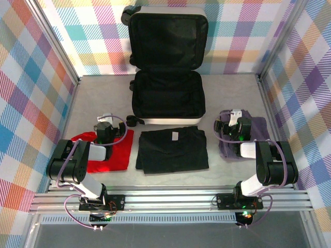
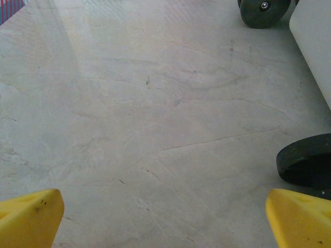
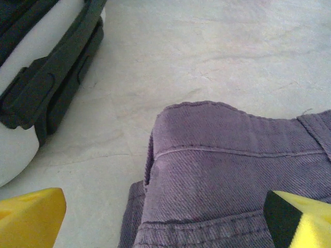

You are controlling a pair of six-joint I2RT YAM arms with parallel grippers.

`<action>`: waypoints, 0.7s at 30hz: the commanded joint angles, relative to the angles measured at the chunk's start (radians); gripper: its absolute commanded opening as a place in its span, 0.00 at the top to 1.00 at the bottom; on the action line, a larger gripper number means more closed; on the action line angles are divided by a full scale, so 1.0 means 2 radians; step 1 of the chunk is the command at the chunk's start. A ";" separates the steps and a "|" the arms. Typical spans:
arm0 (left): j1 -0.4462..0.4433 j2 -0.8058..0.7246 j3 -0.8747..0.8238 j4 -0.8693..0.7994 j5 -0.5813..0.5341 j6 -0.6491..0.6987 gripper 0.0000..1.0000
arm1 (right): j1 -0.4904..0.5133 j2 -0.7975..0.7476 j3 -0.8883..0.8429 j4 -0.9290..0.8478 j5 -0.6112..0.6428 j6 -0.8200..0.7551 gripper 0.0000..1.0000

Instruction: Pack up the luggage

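The luggage (image 1: 166,122) lies open at the back middle of the table, with its black-lined lid leaning on the rear wall. Its white shell (image 2: 313,41) and black wheels (image 2: 306,161) show at the right of the left wrist view. My left gripper (image 1: 106,120) hovers over bare table left of the luggage, above the far edge of a folded red garment (image 1: 111,156); its yellow fingers (image 2: 28,217) stand open and empty. My right gripper (image 1: 232,114) is open above a folded purple denim garment (image 3: 232,170), touching nothing. A folded black garment (image 1: 172,150) lies in front of the luggage.
Plaid walls and metal frame posts close in the table on three sides. The luggage's black side handle (image 3: 49,82) lies close to the left of the right gripper. Bare tabletop (image 2: 155,103) stretches ahead of the left gripper.
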State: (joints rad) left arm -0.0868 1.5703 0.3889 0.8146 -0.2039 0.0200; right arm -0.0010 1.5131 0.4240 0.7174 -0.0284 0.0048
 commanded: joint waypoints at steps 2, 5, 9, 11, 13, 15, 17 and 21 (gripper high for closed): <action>-0.010 -0.041 0.082 -0.134 -0.073 -0.016 0.00 | -0.004 -0.056 0.037 -0.083 0.037 0.025 0.01; -0.010 -0.052 0.171 -0.287 -0.115 -0.025 0.00 | -0.003 -0.117 0.042 -0.128 0.060 0.046 0.01; -0.014 -0.103 0.189 -0.300 -0.102 -0.062 0.00 | -0.003 -0.194 0.081 -0.254 0.074 0.079 0.01; -0.015 -0.122 0.206 -0.333 -0.081 -0.082 0.00 | 0.001 -0.236 0.092 -0.302 0.079 0.095 0.01; -0.027 -0.137 0.222 -0.366 -0.066 -0.086 0.00 | 0.001 -0.279 0.099 -0.346 0.069 0.116 0.01; -0.048 -0.160 0.226 -0.382 -0.070 -0.082 0.00 | 0.002 -0.318 0.103 -0.388 0.043 0.139 0.01; -0.070 -0.194 0.223 -0.401 -0.062 -0.085 0.00 | 0.003 -0.339 0.112 -0.441 0.006 0.160 0.01; -0.084 -0.228 0.252 -0.524 0.010 -0.169 0.06 | 0.017 -0.328 0.136 -0.543 -0.050 0.193 0.01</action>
State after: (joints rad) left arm -0.2417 1.1587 0.8429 -0.0196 -0.2920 -0.1955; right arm 0.0109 0.8333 0.6643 -0.1265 -0.0143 0.3012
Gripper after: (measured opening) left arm 0.973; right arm 0.989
